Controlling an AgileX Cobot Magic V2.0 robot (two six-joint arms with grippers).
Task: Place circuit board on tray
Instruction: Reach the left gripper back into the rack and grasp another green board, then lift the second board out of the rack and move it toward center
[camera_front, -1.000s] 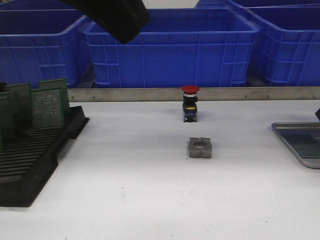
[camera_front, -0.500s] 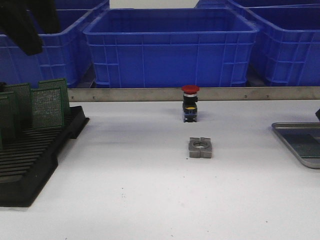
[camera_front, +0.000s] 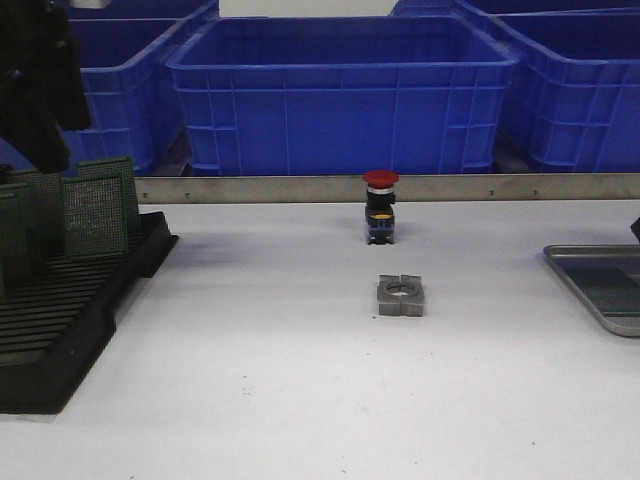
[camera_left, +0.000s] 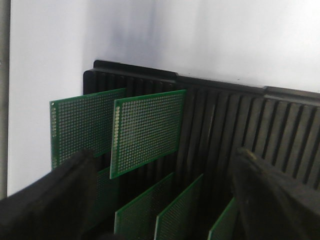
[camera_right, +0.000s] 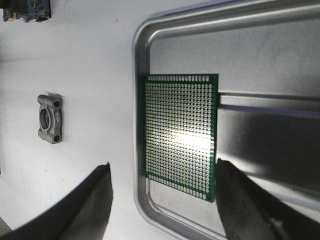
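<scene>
Presently, circuit boards (camera_left: 147, 130) are stored upright in the black slotted rack (camera_front: 70, 310) at far left, edges exposed for gripping. The left gripper (camera_left: 165, 200), wide open and empty, is positioned above them. One board (camera_right: 180, 142) lies flat in the tray (camera_front: 590, 262) at right, beneath the open, empty right gripper (camera_right: 162, 210).

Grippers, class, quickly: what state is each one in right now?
Left gripper: open, empty, above the boards in the rack.
Right gripper: open, empty, over the board in the tray.
</scene>
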